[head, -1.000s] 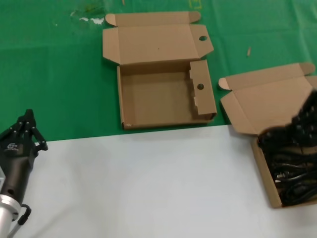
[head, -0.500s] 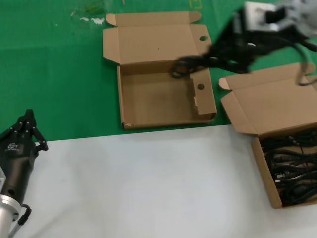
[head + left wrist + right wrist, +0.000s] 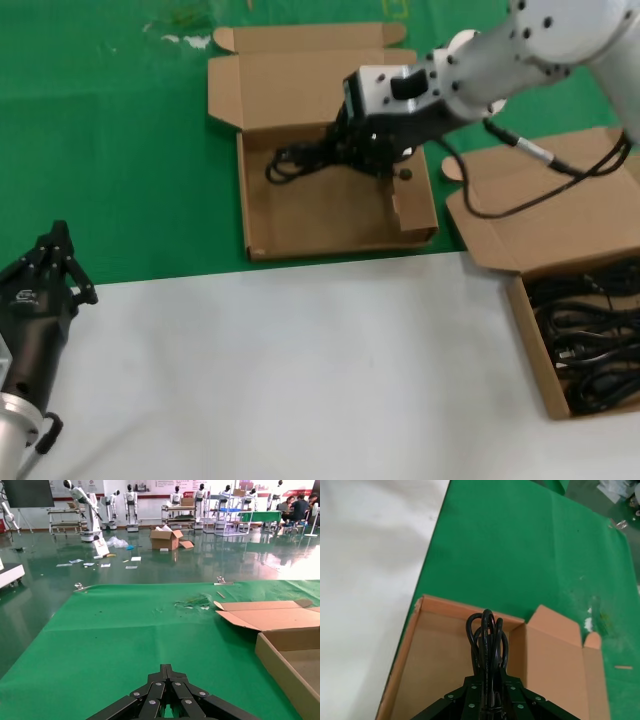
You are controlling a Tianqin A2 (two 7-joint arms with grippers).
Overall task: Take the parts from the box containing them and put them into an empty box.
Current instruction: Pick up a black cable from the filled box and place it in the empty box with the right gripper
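My right gripper [image 3: 345, 150] is shut on a looped black power cord [image 3: 300, 160] and holds it over the back of the empty box [image 3: 262, 215], a wide shallow cardboard box on the green mat. The right wrist view shows the cord's loops [image 3: 487, 640] sticking out past the shut gripper [image 3: 488, 675] above the bare box floor [image 3: 440, 680]. At the right edge stands the wide shallow box containing the parts [image 3: 530, 345], with several black cords [image 3: 590, 340] in it. My left gripper [image 3: 55, 245] rests shut at the near left, off to the side of both boxes.
The empty box's hinged lid [image 3: 310, 85] lies open toward the back, and a side flap with a round hole [image 3: 405, 185] stands at its right. The other box's lid [image 3: 540, 205] is open too. A white sheet [image 3: 300, 370] covers the near table.
My right arm lifted a cord out of the full box at the right and swung it left; it now hangs over the empty box. The left arm has not moved.
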